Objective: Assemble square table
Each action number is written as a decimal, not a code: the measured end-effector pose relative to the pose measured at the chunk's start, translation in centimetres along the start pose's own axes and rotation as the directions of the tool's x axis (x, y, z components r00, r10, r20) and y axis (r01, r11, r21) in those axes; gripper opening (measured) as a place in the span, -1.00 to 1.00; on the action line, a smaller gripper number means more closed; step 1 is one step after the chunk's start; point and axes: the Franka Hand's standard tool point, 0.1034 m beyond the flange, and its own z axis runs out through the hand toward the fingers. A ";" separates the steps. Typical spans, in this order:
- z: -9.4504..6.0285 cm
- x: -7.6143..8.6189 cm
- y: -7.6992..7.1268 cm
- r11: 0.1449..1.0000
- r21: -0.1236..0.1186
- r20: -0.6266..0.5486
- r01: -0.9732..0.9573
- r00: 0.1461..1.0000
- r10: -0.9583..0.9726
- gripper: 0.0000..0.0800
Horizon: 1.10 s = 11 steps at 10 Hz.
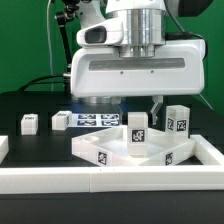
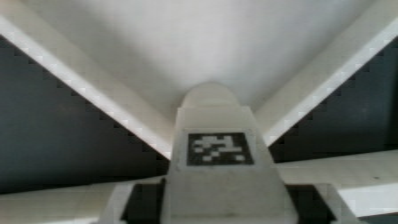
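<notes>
The white square tabletop (image 1: 110, 150) lies at the front centre, rim up. A white leg (image 1: 137, 130) with a black-white tag stands upright on it, right under my gripper (image 1: 143, 108). In the wrist view the tagged leg (image 2: 217, 150) sits between my gripper's (image 2: 217, 205) dark pads (image 2: 146, 200), which press on both its sides, with the tabletop's (image 2: 196, 50) ribbed corner beyond it. A second leg (image 1: 177, 120) stands upright to the exterior view's right. Two more small legs (image 1: 29, 122) (image 1: 61, 119) rest on the black table at the left.
The white border rail (image 1: 100, 182) runs along the front and up the exterior view's right side (image 1: 212, 150). The marker board (image 1: 95, 120) lies flat behind the tabletop. The arm's large white body (image 1: 135, 65) hangs over the middle.
</notes>
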 end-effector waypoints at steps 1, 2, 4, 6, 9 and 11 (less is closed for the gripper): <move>0.0 0.0 0.0 0.997 0.001 0.000 -0.082 0.997 0.082 -0.28; 0.0 0.0 0.0 0.987 0.001 0.000 -0.162 0.987 0.162 -0.28; 0.1 -0.1 0.3 0.942 0.012 -0.018 -0.336 0.942 0.336 -0.28; 0.1 -0.6 0.0 0.819 0.037 -0.037 -0.573 0.818 0.574 -0.27; 0.1 -0.7 -0.6 0.567 0.067 -0.034 -0.821 0.566 0.824 -0.27; 0.1 -0.7 -1.2 0.371 0.077 -0.012 -0.925 0.371 0.928 -0.27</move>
